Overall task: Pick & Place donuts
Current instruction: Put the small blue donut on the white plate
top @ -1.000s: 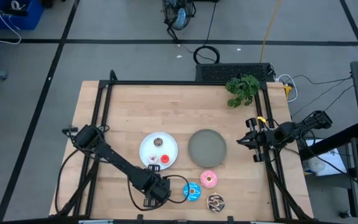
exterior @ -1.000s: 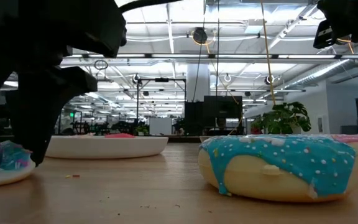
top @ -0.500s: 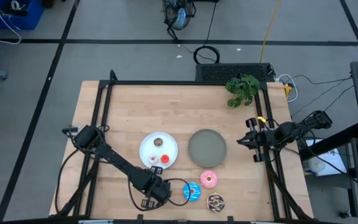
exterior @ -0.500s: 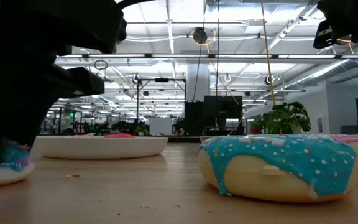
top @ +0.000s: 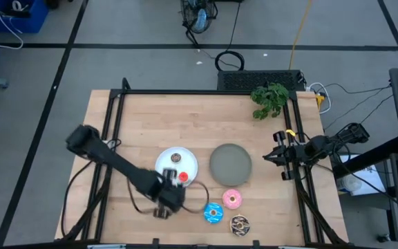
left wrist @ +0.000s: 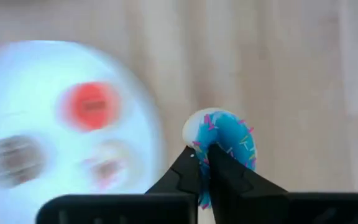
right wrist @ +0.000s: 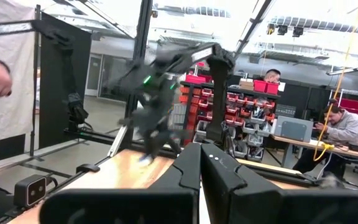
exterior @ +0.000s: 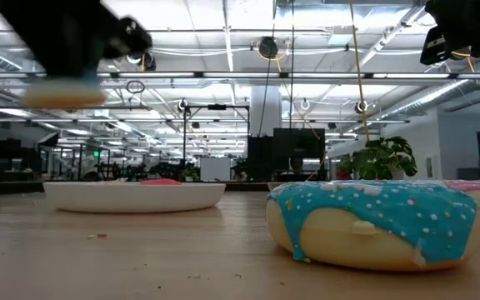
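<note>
My left gripper (top: 170, 196) hangs above the table beside the white plate (top: 187, 160), shut on a tiny blue donut (left wrist: 226, 138) with coloured sprinkles. In the low view that donut (exterior: 61, 95) shows raised under the gripper. On the white plate (left wrist: 17, 81) lie tiny red (left wrist: 91, 104), brown (left wrist: 11, 158) and white-pink (left wrist: 107, 165) donuts. The larger blue (top: 213, 212), pink (top: 232, 199) and brown sprinkled (top: 240, 223) donuts rest flat on the wood near the front edge. My right gripper (top: 271, 158) waits shut at the table's right edge. My left gripper pinches the tiny blue donut's ring at one side (left wrist: 205, 144) between its two fingertips (left wrist: 188, 167). The fingers come from above, pointing steeply down. The donut is lifted clear of the table; whether one finger sits in its hole I cannot tell.
A grey plate (top: 230, 164) lies right of the white plate. A green plant (top: 269, 99) stands at the far right corner. A black frame (top: 206, 92) runs along the table's edges. Bare wood spreads across the table's far half.
My left gripper has shut on the tiny blue donut, which lay on the table near the front edge. It has then risen and gone toward the white plate. The donut is now lifted clear of the wood.
</note>
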You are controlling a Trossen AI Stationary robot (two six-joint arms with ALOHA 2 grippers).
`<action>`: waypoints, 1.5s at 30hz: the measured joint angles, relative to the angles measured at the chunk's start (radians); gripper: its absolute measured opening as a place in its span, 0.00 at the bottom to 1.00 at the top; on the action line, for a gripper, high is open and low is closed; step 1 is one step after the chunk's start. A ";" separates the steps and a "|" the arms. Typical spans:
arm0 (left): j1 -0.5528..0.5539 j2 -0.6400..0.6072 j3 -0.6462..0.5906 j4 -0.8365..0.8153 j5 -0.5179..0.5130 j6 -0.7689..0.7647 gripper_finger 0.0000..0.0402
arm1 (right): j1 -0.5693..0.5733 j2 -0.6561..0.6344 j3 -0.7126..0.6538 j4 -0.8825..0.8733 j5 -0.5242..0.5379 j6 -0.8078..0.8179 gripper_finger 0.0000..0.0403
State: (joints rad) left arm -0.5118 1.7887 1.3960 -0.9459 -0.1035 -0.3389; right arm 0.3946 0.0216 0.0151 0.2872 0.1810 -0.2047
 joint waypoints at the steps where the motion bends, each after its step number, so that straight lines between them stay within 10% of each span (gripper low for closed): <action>1: 0.011 -0.039 0.000 -0.025 -0.033 0.001 0.03 | 0.000 0.000 0.000 0.000 0.000 -0.001 0.00; 11: 0.224 -0.208 0.002 -0.175 -0.184 0.040 0.07 | 0.000 0.000 0.000 0.001 0.000 -0.003 0.00; 37: 0.459 0.234 0.002 0.068 0.056 0.413 0.08 | 0.000 0.000 0.000 0.001 0.000 -0.025 0.00; 45: 0.459 0.205 0.002 0.056 0.060 0.334 0.37 | 0.000 0.000 0.000 0.001 0.000 -0.020 0.00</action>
State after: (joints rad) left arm -0.0525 1.9933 1.3975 -0.8903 -0.0439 -0.0049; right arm 0.3946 0.0216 0.0151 0.2878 0.1814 -0.2245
